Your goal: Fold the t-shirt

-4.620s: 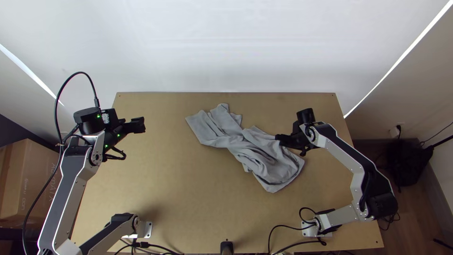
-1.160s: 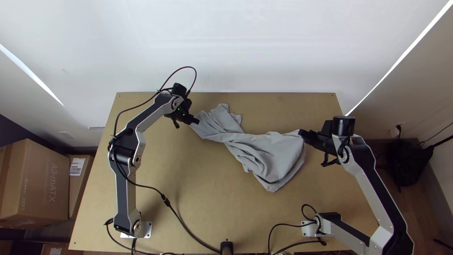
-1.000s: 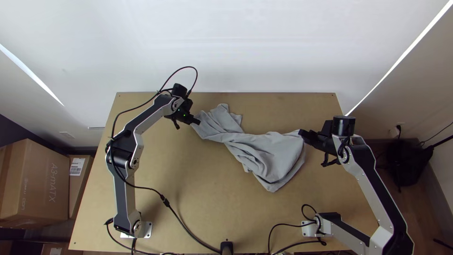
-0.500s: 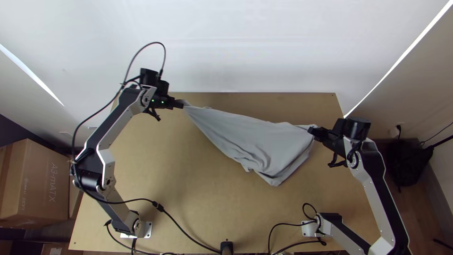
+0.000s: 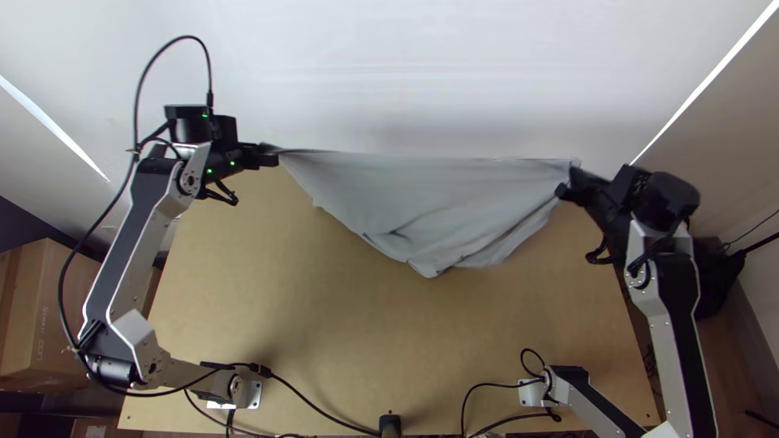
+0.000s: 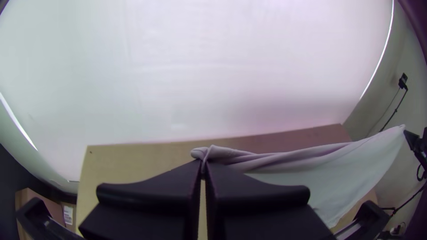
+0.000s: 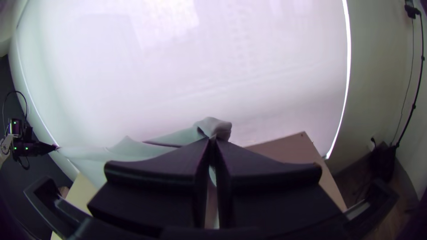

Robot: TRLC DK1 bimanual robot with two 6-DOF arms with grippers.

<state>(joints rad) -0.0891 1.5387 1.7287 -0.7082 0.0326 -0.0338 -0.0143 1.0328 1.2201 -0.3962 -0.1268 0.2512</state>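
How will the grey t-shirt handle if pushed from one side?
Probably floppy: the t-shirt sags in folds between the left gripper and right gripper. It looks thin and likely light, so a push would probably just swing or crumple it.

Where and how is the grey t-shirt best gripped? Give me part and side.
Probably at both ends of the upper edge of the t-shirt, each from its outer side, where the left pincer and right pincer pinch it: that edge runs nearly straight between them, the rest hanging in a slack point below.
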